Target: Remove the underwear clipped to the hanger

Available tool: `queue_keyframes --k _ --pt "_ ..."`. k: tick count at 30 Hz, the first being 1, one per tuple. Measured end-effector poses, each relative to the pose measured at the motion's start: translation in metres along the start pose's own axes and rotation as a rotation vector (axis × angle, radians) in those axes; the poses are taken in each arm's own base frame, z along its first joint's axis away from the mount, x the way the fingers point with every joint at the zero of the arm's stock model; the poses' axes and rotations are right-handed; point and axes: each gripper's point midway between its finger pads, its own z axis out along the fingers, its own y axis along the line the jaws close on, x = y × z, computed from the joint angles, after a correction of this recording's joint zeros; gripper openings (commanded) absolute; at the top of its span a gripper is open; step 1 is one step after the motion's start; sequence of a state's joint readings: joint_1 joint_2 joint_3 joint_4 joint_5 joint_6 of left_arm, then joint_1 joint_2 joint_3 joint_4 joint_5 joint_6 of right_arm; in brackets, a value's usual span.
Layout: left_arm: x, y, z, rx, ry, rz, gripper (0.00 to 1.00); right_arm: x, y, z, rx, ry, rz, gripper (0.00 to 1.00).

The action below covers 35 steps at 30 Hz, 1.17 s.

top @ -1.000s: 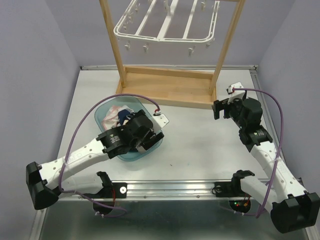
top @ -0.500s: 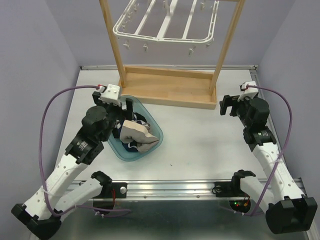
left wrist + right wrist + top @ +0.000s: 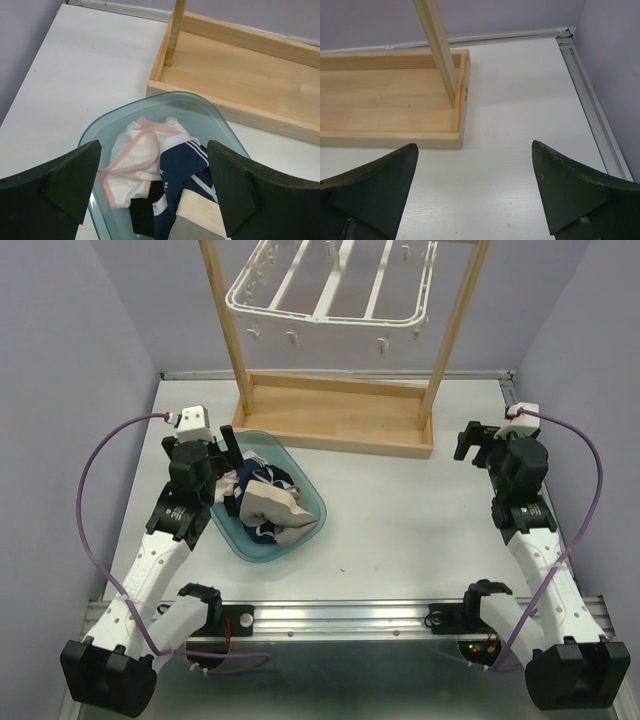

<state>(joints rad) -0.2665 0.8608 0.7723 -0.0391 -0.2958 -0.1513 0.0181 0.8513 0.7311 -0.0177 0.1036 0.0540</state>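
Observation:
The underwear (image 3: 270, 505) lies heaped in a translucent blue-green bin (image 3: 262, 436): a beige piece on top, with navy, black and pale pink-white pieces under it. The left wrist view shows the pink-trimmed white piece (image 3: 132, 165), the navy one (image 3: 182, 165) and the beige-grey one (image 3: 200, 220). The white hanger (image 3: 330, 290) hangs at the top of its stand, its clips bare where they show. My left gripper (image 3: 200, 445) (image 3: 154, 145) is open and empty, just left of the bin. Over bare table at the right, my right gripper (image 3: 497, 440) (image 3: 474, 146) is open and empty.
The light wooden stand's base (image 3: 340, 415) (image 3: 235, 75) (image 3: 385, 100) lies behind the bin, its two posts rising on either side of the hanger. A metal rail (image 3: 592, 115) edges the table on the right. Purple walls close in both sides.
My left arm has swung off the bin to its left side, leaving the beige piece on top of the heap. The right gripper has drifted right and farther back.

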Motion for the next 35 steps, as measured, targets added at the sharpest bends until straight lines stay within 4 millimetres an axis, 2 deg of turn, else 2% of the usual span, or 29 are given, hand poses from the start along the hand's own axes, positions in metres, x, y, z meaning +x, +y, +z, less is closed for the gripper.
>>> queue_keyframes --k 4,9,13,20,35 --pt "0.004 0.006 -0.005 -0.012 -0.013 -0.002 0.99 0.002 -0.006 0.001 0.04 -0.003 0.04 1.0" --pt "-0.016 0.006 -0.017 0.007 -0.091 -0.021 0.99 0.0 -0.019 0.005 0.123 -0.021 0.092 1.0" --pt "-0.022 0.003 -0.02 0.028 -0.118 -0.026 0.99 0.001 -0.03 0.005 0.195 -0.028 0.125 1.0" --pt "-0.018 0.0 -0.019 0.045 -0.108 -0.017 0.99 -0.003 -0.048 0.004 0.276 -0.054 0.16 1.0" --pt "-0.018 0.0 -0.02 0.053 -0.111 -0.011 0.99 -0.005 -0.055 0.003 0.306 -0.062 0.169 1.0"
